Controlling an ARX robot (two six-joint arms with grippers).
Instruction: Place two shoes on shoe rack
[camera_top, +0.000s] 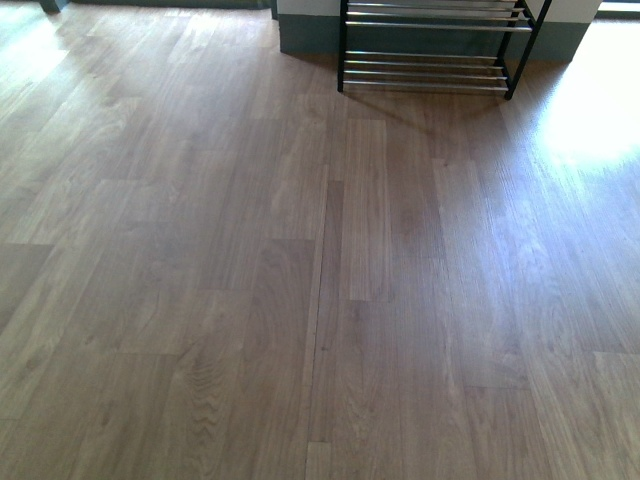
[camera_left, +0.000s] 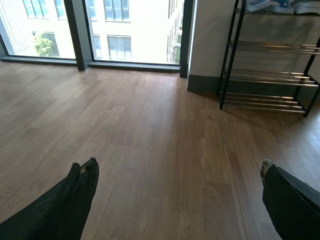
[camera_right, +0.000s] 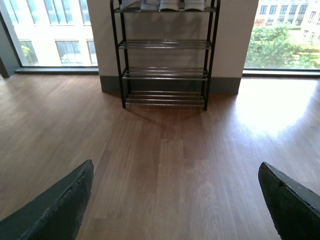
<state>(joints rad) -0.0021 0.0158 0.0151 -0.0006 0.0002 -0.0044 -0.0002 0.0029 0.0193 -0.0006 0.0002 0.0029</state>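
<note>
Already, shoes (camera_right: 162, 5) sit on the rack's (camera_right: 165, 72) top tier, well beyond both empty, wide-open grippers (camera_left: 177, 192) (camera_right: 175, 197); they look light and soft-topped, likely best pinched at the stiffer heel collar or sole edge.

The front view looks steeply down at the floor (camera_top: 300, 300), catching only the shoe rack's (camera_top: 430, 50) lowest tiers at upper right. Both wrist views look forward, sharing that rack.
</note>
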